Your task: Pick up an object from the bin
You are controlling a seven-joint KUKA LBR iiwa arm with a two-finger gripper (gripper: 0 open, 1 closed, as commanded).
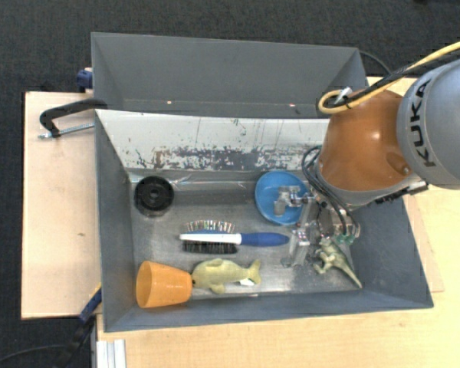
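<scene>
Your end effector [300, 244], clenched or released you cannot tell, hangs just beside the small green plastic toy dinosaur [336, 261]; the blue-handled brush [234, 241] near that dinosaur could snag.

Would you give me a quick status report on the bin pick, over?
End effector low at view-right end of bin. Green toy dinosaur right beside it. Blue bowl adjacent.
</scene>
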